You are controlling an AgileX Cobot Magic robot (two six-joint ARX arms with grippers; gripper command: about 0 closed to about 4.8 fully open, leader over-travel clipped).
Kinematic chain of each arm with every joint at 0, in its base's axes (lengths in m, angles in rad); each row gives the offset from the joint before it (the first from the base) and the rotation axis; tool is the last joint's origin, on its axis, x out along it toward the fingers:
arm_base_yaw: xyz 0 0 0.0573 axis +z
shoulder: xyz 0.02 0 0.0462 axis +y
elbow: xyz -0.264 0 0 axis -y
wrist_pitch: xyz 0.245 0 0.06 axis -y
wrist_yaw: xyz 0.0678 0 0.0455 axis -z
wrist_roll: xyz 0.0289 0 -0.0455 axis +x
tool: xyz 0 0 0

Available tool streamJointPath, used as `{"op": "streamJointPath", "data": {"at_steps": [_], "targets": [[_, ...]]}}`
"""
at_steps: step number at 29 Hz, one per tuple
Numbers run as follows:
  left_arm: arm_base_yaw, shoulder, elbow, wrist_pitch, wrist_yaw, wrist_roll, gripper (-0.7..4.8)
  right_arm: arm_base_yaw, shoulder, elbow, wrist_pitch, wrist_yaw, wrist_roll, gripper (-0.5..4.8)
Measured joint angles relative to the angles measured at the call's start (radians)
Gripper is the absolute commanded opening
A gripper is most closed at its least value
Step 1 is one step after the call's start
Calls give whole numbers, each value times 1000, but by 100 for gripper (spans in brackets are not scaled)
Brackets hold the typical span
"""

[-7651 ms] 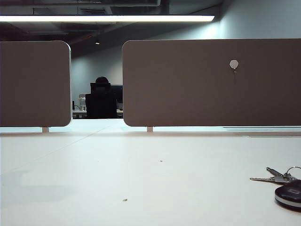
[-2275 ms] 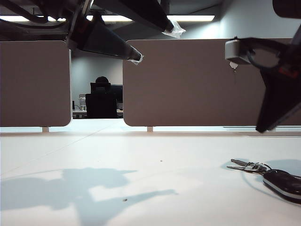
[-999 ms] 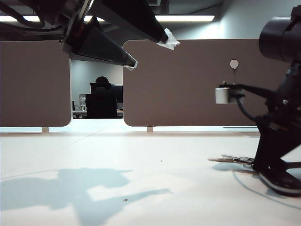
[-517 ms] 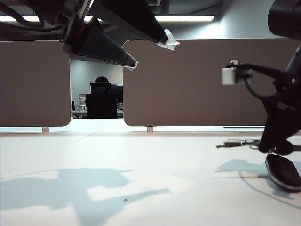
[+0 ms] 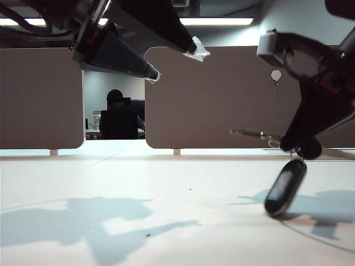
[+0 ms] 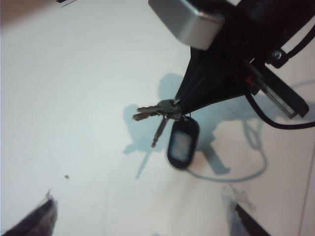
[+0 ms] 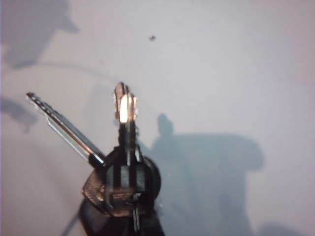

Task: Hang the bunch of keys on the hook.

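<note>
Gripping the bunch of keys (image 5: 280, 177) (fob dangling), right hand (image 5: 294, 145).

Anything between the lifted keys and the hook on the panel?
Nothing: in the exterior view only bare brown panel separates the bunch of keys, gripped by the shut right tool, from the hook.

surface: white table (image 5: 166, 210) | on it: small dark speck (image 5: 147, 235) near front edge, tinier speck (image 5: 190, 189) toward middle | brown panels (image 5: 222, 97) stand along far edge
</note>
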Motion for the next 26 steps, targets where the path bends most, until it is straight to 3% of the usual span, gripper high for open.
{"op": "streamJointPath", "data": {"at_steps": [4, 12, 13, 14, 15, 16, 26], "targets": [[0, 0, 0, 0, -2, 0, 479, 0, 86, 0, 3, 18, 0, -3], [0, 0, 0, 0, -2, 0, 479, -1, 218, 8, 53, 175, -2, 2], [0, 0, 0, 0, -2, 0, 479, 0, 218, 8, 55, 175, -2, 29], [0, 0, 0, 0, -2, 0, 479, 0, 218, 8, 56, 175, -2, 111], [0, 0, 0, -1, -2, 0, 479, 0, 218, 8, 56, 176, -5, 160], [0, 0, 0, -2, -2, 0, 479, 0, 218, 7, 55, 179, -5, 177], [0, 0, 0, -11, -2, 1, 479, 0, 218, 6, 29, 180, -4, 176]]}}
